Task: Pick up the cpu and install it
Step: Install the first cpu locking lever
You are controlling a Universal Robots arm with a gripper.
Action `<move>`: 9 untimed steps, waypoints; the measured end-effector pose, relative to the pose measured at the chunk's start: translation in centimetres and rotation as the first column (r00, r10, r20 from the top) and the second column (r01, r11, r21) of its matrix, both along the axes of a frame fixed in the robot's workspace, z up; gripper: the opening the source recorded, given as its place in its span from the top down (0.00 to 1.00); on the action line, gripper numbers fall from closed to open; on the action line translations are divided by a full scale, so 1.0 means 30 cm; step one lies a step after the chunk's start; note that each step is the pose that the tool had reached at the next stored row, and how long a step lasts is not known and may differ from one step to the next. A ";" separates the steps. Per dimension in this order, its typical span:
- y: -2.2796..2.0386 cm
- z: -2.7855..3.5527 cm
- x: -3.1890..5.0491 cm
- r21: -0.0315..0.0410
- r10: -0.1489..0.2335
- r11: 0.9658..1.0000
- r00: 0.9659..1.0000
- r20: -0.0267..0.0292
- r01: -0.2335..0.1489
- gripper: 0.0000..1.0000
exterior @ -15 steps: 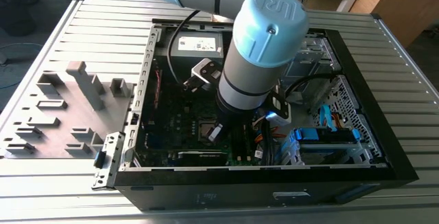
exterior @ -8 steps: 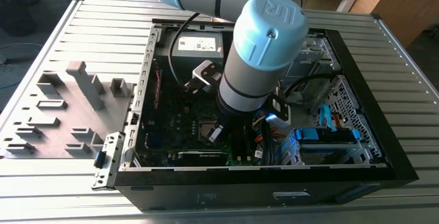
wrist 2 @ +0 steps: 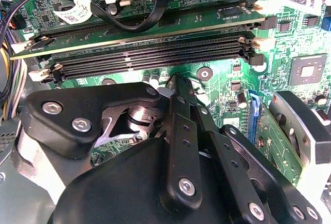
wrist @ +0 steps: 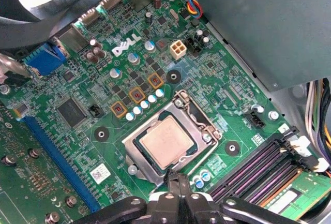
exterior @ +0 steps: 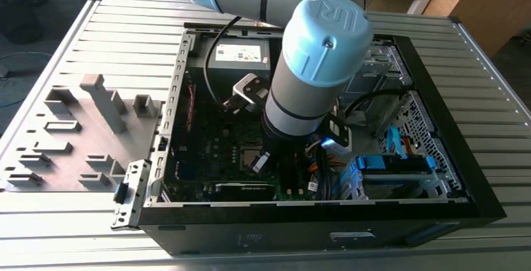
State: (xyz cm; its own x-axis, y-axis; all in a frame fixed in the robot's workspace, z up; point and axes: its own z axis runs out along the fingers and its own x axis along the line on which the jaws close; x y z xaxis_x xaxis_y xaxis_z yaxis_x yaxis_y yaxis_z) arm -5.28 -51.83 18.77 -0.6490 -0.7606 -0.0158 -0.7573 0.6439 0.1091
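The hand [wrist: 178,190], fingers together, hovers beside the cpu [wrist: 166,140] seated in its socket [wrist: 173,136].

White lettering [wrist: 125,43] on motherboard [wrist: 217,87]

Exterior view high above the open case [exterior: 178,97]; both wrist views close over its motherboard [wrist: 93,125].

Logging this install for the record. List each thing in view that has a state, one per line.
cpu: seated in the socket, metal top showing.
socket frame: down around the chip.
gripper: closed and empty, just beside the socket.
computer case: side panel off, board exposed.
memory slots: one filled, others empty.
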 end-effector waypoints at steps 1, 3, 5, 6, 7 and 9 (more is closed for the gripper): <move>0.000 0.000 0.000 0.001 0.000 1.000 1.000 0.000 0.000 0.89; 0.000 0.000 0.000 0.001 0.000 1.000 1.000 0.000 0.000 0.89; 0.000 0.000 0.000 0.001 0.000 1.000 1.000 0.000 0.000 0.89; 0.000 0.000 0.000 0.001 0.000 1.000 1.000 0.000 0.000 0.89; 0.000 0.000 0.000 0.001 0.000 1.000 1.000 0.000 0.000 0.89; 0.000 0.000 0.000 0.001 0.000 1.000 1.000 0.000 0.000 0.89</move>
